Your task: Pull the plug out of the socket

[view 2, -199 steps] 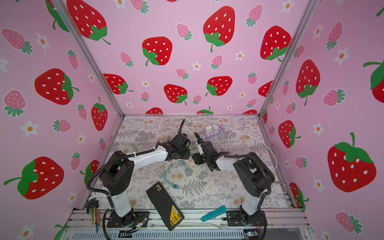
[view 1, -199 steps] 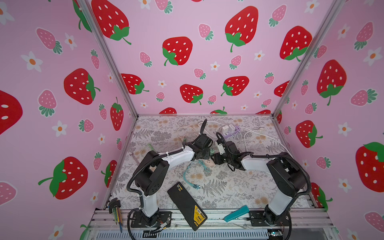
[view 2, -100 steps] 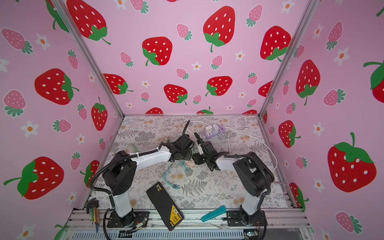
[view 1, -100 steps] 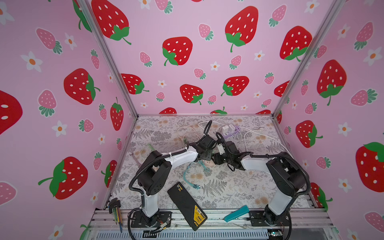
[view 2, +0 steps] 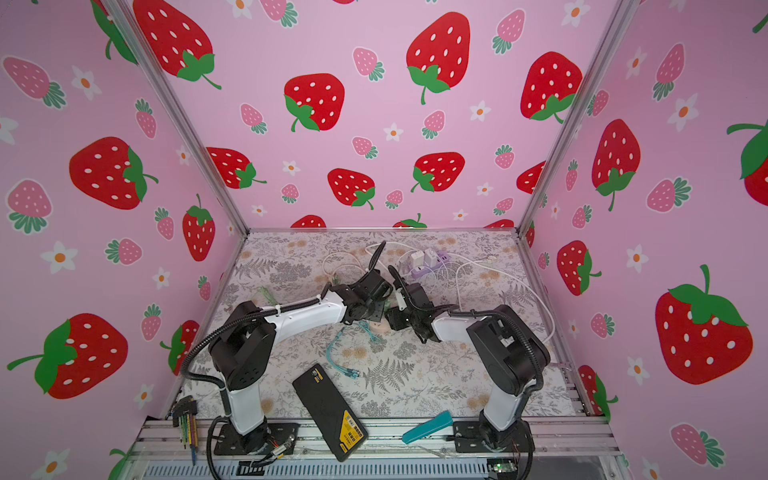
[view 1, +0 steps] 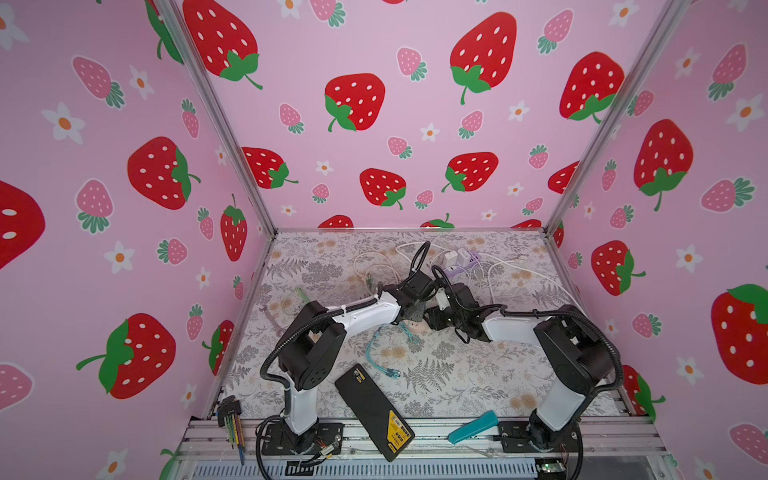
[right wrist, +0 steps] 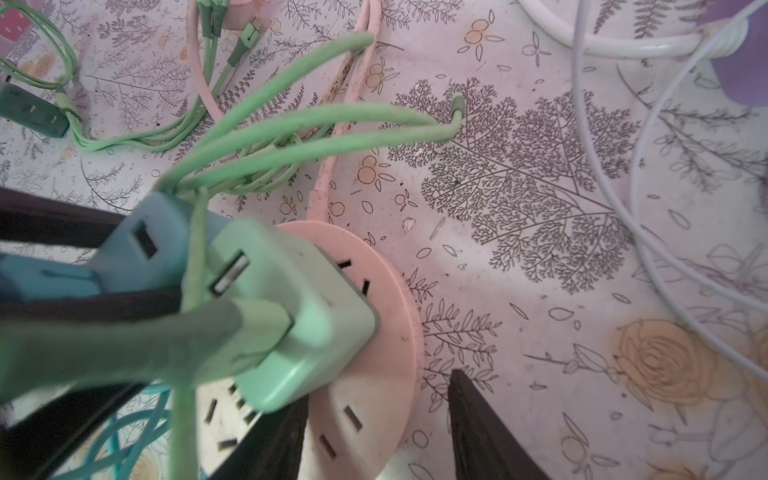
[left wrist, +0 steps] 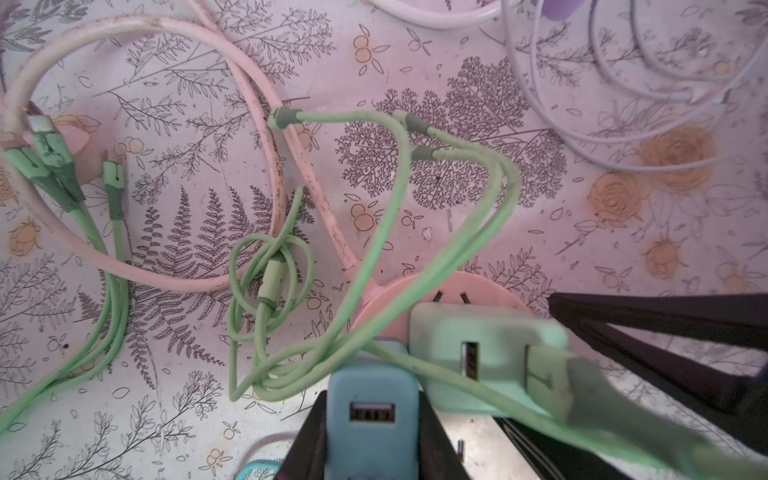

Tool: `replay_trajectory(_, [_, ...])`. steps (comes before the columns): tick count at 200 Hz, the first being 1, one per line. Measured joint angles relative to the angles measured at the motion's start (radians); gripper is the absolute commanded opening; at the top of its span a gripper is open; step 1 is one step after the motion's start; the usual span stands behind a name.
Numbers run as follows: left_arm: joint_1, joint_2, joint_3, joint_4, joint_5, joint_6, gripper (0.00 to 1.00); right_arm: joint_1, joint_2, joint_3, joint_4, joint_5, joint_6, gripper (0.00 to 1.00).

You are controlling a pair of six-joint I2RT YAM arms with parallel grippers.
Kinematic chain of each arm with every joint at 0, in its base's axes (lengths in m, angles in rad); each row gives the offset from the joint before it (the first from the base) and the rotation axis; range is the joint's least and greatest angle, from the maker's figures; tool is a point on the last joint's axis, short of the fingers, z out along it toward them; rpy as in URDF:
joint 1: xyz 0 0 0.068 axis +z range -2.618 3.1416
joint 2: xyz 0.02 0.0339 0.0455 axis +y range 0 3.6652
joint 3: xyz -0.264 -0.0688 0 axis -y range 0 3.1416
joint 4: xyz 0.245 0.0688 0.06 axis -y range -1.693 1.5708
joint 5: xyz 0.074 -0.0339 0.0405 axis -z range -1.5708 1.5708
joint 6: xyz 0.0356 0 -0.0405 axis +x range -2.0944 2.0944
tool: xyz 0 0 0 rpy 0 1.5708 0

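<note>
Left gripper clenches blue plug at pink socket; right gripper, jaws apart, straddles it.

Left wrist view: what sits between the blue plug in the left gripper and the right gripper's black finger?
The mint-green adapter, seated on the pink socket, sits between blue plug and black finger; the left wrist view shows it.

socket: pink | plug: blue | adapter: mint green | mat: floral
</note>
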Motion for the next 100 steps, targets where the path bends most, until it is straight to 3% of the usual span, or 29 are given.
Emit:
replay_trajectory(62, [0.004,0.000,0.000,0.000,0.005,-0.002,0.09,0.000,0.006,0.008,-0.002,-0.001,0.000,0.52])
replay_trajectory(100, [0.056,-0.031,-0.055,0.061,0.107,-0.013,0.09,0.000,0.053,0.047,0.001,-0.027,0.001,0.49])
